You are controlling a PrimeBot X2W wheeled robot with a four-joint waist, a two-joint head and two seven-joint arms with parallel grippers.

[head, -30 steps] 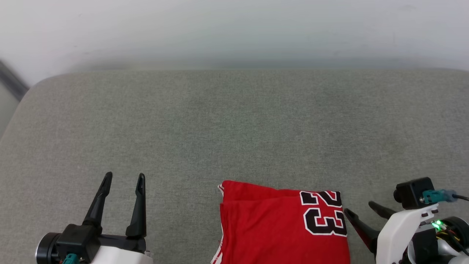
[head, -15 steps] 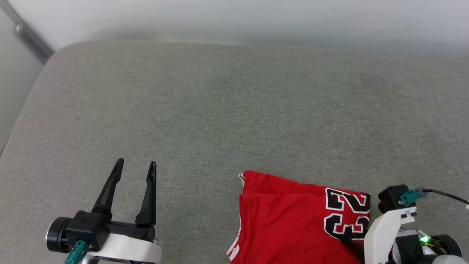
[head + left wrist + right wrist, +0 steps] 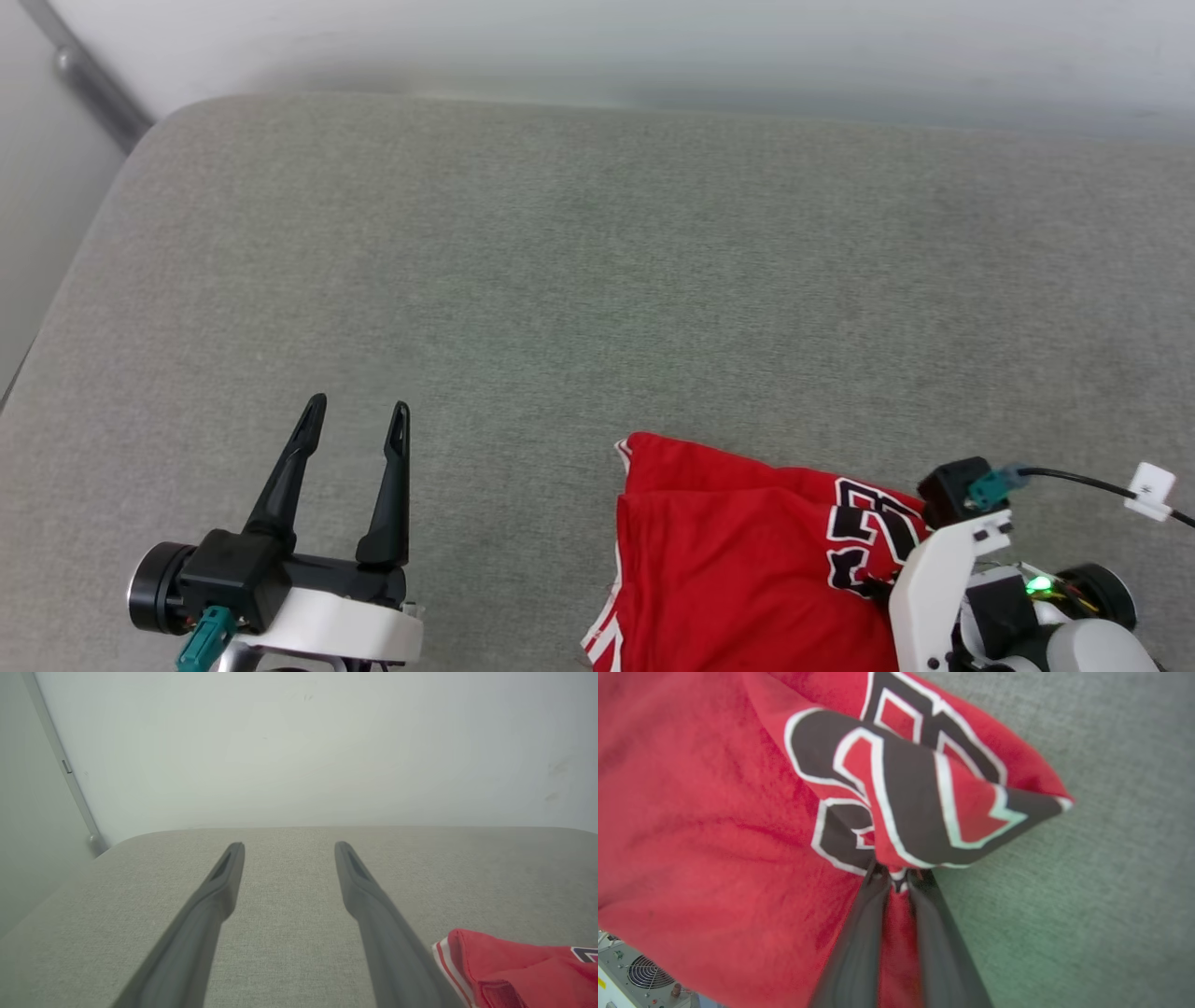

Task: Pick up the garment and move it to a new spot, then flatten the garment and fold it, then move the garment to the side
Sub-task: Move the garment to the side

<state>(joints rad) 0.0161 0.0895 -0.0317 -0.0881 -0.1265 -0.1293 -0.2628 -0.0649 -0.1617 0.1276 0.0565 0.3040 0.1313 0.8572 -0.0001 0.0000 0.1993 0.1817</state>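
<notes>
The garment (image 3: 728, 551), a folded red jersey with black white-outlined numbers, lies at the near right of the grey cushion (image 3: 597, 280). My right gripper (image 3: 899, 875) is shut on the garment's numbered right edge, and the cloth bunches up around its fingertips (image 3: 878, 877). In the head view the white wrist of the right arm (image 3: 943, 579) covers that grip. My left gripper (image 3: 359, 415) stands open over bare cushion, well left of the garment, nothing between its fingers (image 3: 229, 868). A corner of the garment (image 3: 514, 970) shows at the lower right of the left wrist view.
A pale wall (image 3: 597, 47) runs behind the cushion, with a grey metal bar (image 3: 89, 79) at the far left corner. The cushion's rounded left edge (image 3: 65, 280) drops off beside it. Part of the robot's base with a fan grille (image 3: 644, 975) shows under the garment.
My right gripper has moved in from beside the garment's right edge and shut on the numbered part, bunching it. The head camera shifted, so the whole picture moved. The left gripper stays open.
</notes>
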